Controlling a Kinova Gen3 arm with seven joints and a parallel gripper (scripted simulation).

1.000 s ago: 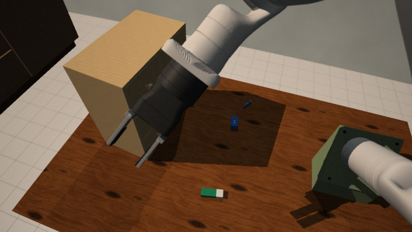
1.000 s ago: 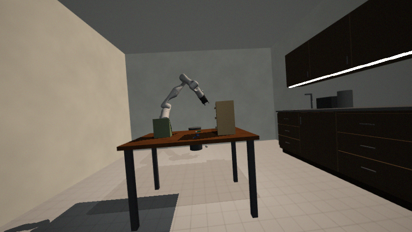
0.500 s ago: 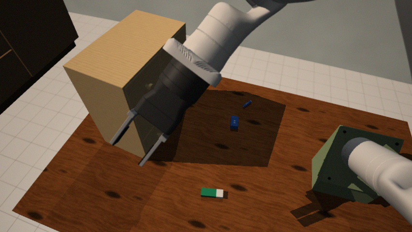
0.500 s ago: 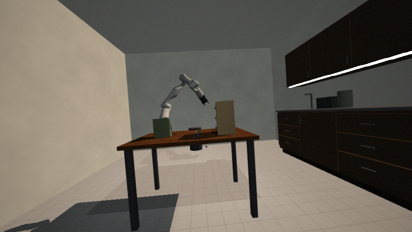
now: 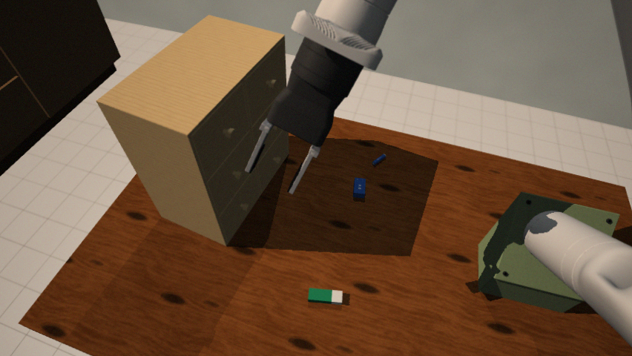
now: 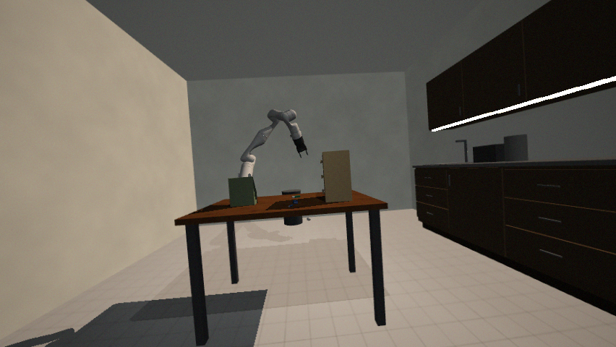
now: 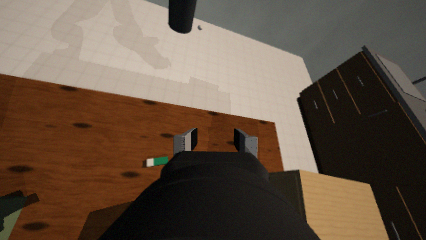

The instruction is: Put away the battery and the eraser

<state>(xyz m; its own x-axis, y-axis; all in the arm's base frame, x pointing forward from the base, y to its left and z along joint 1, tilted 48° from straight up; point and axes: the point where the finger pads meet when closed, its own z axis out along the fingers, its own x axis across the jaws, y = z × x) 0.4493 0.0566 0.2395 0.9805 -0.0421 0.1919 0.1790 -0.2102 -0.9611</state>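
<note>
With the battery in shadow on the table and the eraser lying apart from it, hangs above the tabletop near the chest's drawer side, gripper wide open, holding nothing.

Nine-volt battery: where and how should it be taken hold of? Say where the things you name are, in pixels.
Best gripped, I judge, across its narrower width, a pad on each long side, with the open tool [image 5: 268,182] [image 6: 304,155] [image 7: 215,136] coming from above. The nine-volt battery [image 5: 359,188] stands upright on the table [image 5: 168,260] [image 6: 275,208] [image 7: 100,145], longer than wide, its long sides free; the small blue cylinder [image 5: 378,159] lies apart.
</note>
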